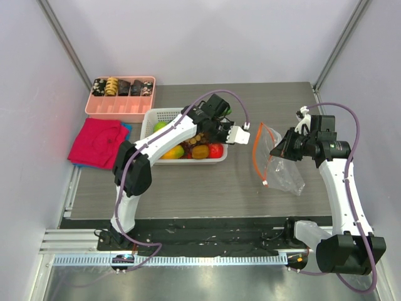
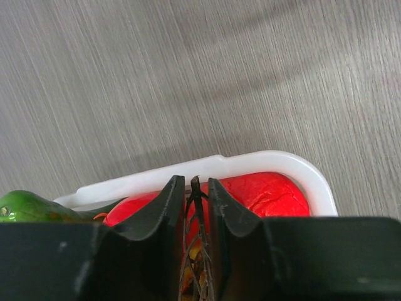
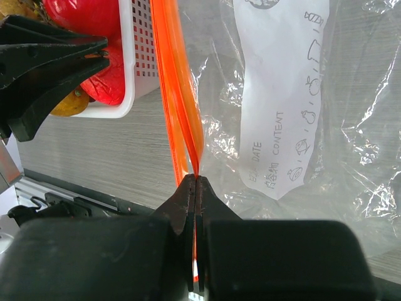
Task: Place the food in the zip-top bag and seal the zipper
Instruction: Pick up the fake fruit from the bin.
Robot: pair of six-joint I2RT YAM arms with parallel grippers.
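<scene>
Right up against the right wrist lens, the right gripper (image 3: 195, 183) is clenched on the orange zipper (image 3: 170, 75), pinching the middle of one side of it. From that pinch the strip runs straight away from the camera. Its two halves part a little, so the mouth stands slightly open. In my overhead view the zipper's long axis runs from the near side of the table (image 1: 207, 188) toward the far side. The mouth faces left toward the white basket (image 1: 156, 114), just beside it but apart. The clear bag (image 1: 285, 175) sags off to the right and nearer side, a white printed label on its wall.

My left gripper (image 2: 196, 183) hangs over the right end of the basket, jaws close together around a thin brown stem (image 2: 195, 210). I cannot tell whether they actually pinch it. Below them a red fruit (image 2: 263, 191) lies in the basket's rounded corner, with a green fruit (image 2: 22, 205) further along.

I see a grey wood-grain tabletop with pale walls (image 1: 200, 37) on three sides. A pink divided tray (image 1: 119, 108) sits at the far left, and a red cloth (image 1: 97, 143) lies nearer, beside the basket.
</scene>
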